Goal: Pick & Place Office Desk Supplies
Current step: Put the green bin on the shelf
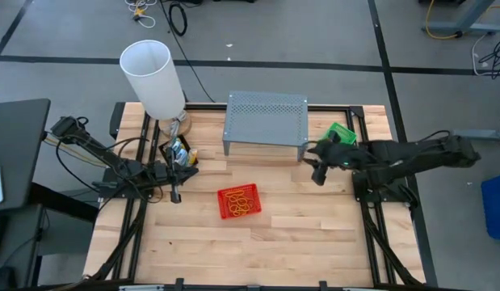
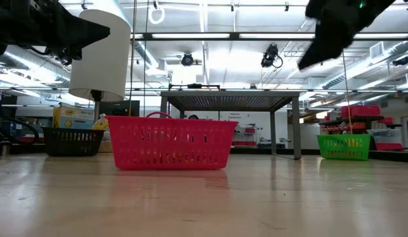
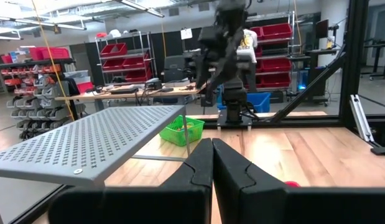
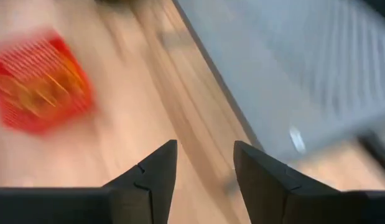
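The red mesh tray (image 1: pixel 238 201) sits flat on the table's middle with orange rubber bands inside; it also shows in the low view (image 2: pixel 169 141) and the right wrist view (image 4: pixel 40 84). A green mesh tray (image 1: pixel 341 132) rests right of the grey stand. The black box (image 1: pixel 181 155), holding a crayon box and packets, stands at the lamp's foot. My left gripper (image 1: pixel 175 194) hovers shut, left of the red tray, its fingers (image 3: pixel 212 168) empty. My right gripper (image 1: pixel 318 172) hangs open (image 4: pixel 204 165) in the air by the stand's right front leg.
The grey perforated metal stand (image 1: pixel 266 120) stands at the table's far middle, between both arms. The tall white lampshade (image 1: pixel 153 77) rises at the far left. Bare wood (image 1: pixel 258 250) lies along the near side. Shelves and benches fill the room behind.
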